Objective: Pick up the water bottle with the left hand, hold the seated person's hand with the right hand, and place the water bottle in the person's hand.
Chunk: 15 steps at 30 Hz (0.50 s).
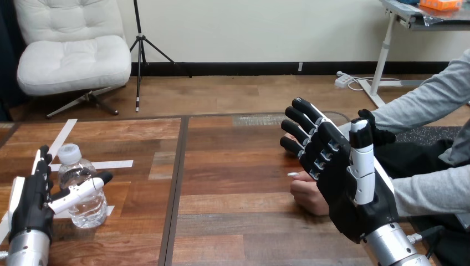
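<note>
The wooden bench (pixel 238 166) was bare across its middle, with a dark seam (pixel 178 183) running front to back and white tape strips (pixel 113 164) at its left. The water bottle (pixel 91 211) stood upright near the left front edge. The left hand (pixel 30 208) was beside it, fingers (pixel 41 166) straight and thumb stretched across its front. The right hand (pixel 346 188) hovered with fingers (pixel 302 119) straight over the person's hand (pixel 307 195), which rested on the bench.

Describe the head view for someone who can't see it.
The robot's right hand, fingers straight, hovers by the person's hand resting on the wooden table. Its left hand stands beside an upright water bottle, thumb across its front.
</note>
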Motion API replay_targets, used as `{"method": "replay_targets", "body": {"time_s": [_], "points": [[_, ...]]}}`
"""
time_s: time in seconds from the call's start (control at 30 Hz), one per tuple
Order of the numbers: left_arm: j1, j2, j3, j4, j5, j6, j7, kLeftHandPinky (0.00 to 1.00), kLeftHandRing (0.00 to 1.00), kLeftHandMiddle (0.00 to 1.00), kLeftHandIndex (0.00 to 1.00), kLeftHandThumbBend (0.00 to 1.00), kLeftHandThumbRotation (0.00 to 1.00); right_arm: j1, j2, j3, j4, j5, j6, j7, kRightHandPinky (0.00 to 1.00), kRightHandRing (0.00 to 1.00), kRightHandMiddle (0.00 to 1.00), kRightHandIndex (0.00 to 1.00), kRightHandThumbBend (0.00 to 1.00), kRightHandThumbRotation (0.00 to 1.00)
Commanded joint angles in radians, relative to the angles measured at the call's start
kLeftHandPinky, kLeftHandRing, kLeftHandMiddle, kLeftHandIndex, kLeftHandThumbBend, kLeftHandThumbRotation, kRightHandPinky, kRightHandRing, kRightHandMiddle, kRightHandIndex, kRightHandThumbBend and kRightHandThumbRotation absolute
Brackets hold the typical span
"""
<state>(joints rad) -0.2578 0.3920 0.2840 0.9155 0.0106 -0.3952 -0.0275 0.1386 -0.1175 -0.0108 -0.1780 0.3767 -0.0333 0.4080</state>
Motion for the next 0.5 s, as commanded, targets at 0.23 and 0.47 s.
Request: {"method": "replay_targets", "body": {"time_s": [0.23,0.47], "points": [[-0.063,0.039,-0.030,0.002,0.014,0.017,-0.014,0.99,1.00,1.00,1.00,1.00,0.26,-0.032,-0.004,-0.009,-0.049,0.011,-0.011,0.007,0.93,0.95,0.94,0.92,0.80,1.00],[-0.067,0.043,-0.036,0.010,0.011,0.027,-0.023,0.97,1.00,1.00,1.00,1.00,0.27,-0.032,-0.004,-0.009,-0.048,0.012,-0.011,0.009,0.93,0.95,0.94,0.92,0.80,1.00]]}}
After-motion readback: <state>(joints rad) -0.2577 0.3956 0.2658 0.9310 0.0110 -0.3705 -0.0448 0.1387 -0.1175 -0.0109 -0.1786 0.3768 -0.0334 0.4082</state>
